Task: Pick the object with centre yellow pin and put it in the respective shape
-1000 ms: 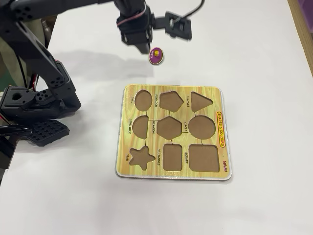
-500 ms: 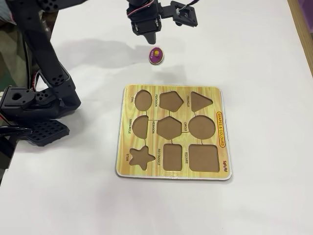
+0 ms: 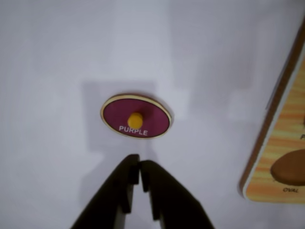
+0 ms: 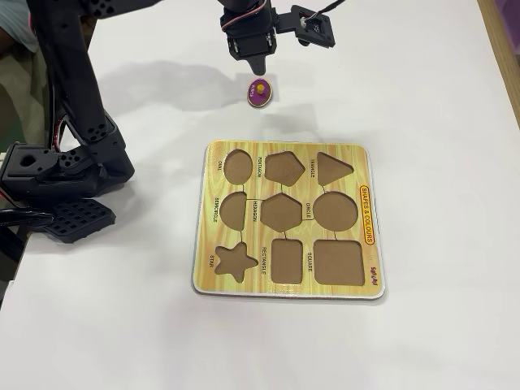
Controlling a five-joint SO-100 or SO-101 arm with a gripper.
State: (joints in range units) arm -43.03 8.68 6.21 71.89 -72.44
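The object with centre yellow pin [image 3: 153, 120] is a purple oval marked PURPLE, lying flat on the white table just ahead of my fingertips in the wrist view. My gripper [image 3: 138, 165] is shut with nothing between its dark fingers. In the fixed view the gripper [image 4: 258, 70] hangs just above and behind the purple piece [image 4: 259, 93], apart from it. The oval cut-out [image 4: 237, 166], brown-floored, is at the upper left of the yellow shape board [image 4: 366, 158]. The wrist view shows part of that oval cut-out [image 3: 291, 167] at its right edge.
All the board's other cut-outs stand empty, among them the semicircle [image 4: 233, 210] and circle [image 4: 335, 210]. The arm's black base [image 4: 57, 175] fills the left side of the fixed view. A wooden edge [image 4: 505, 49] borders the table at the far right.
In the fixed view the gripper has shifted right and slightly up, from beside the purple piece's left to just behind it. The piece has stayed where it was.
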